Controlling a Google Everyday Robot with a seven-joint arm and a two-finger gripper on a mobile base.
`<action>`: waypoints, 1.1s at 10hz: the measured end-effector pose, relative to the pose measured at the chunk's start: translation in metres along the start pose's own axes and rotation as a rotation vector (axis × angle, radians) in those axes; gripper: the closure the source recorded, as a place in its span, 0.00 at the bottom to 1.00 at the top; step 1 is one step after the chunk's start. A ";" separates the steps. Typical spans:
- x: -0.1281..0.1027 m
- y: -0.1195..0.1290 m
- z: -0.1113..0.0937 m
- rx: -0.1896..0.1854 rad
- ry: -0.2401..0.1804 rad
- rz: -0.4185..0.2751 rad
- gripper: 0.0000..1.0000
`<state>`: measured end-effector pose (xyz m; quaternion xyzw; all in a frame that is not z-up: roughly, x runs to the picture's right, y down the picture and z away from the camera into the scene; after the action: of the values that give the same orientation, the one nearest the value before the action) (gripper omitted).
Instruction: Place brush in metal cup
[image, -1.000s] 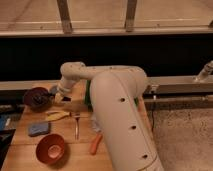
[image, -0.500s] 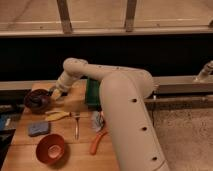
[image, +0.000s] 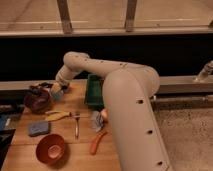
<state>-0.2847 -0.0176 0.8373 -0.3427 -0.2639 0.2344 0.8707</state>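
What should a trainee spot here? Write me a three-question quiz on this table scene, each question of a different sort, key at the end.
1. True or false: the gripper is above the dark purple bowl, at the far left of the table.
2. Fill in: as the camera sees it, the blue-grey pad lies to the ___ of the fork.
3. Which lies nearest the table's front edge? A. the fork B. the red-orange bowl C. the dark purple bowl

Key: 1 true; 2 left; 3 B.
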 end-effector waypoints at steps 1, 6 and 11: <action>0.003 -0.015 -0.009 0.032 0.008 0.022 1.00; 0.026 -0.075 -0.073 0.193 0.011 0.143 1.00; 0.063 -0.096 -0.084 0.241 0.022 0.273 1.00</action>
<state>-0.1634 -0.0827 0.8730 -0.2712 -0.1755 0.3767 0.8682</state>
